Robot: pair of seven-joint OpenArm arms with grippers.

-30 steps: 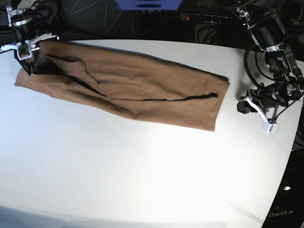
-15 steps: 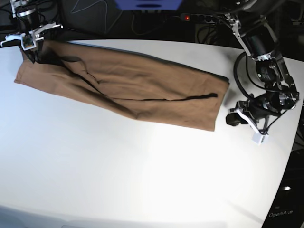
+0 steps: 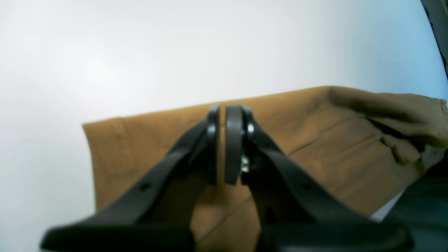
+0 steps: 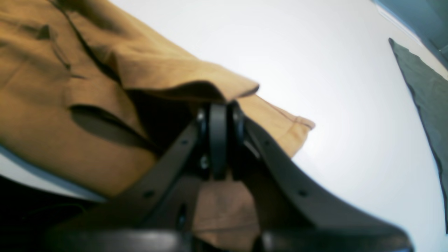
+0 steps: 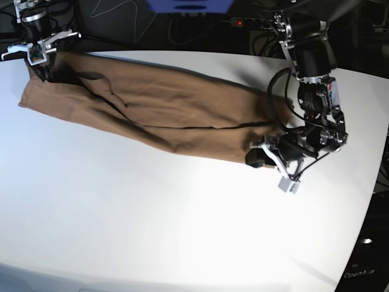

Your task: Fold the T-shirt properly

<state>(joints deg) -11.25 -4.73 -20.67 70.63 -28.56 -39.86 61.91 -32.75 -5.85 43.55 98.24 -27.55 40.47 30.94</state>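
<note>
Both hands are closed, the left hand [image 3: 222, 145] bent low, the right hand [image 4: 218, 140] angled downward.

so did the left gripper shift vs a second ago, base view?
Yes. The left gripper has swung leftward from the table's right edge and now sits over the T-shirt's right end, jaws shut.

matt brown cloth T-shirt [image 5: 182, 109], smooth white table [image 5: 152, 213]

The brown T-shirt [image 5: 170, 115] lies folded lengthwise into a long, creased strip across the white table
</note>
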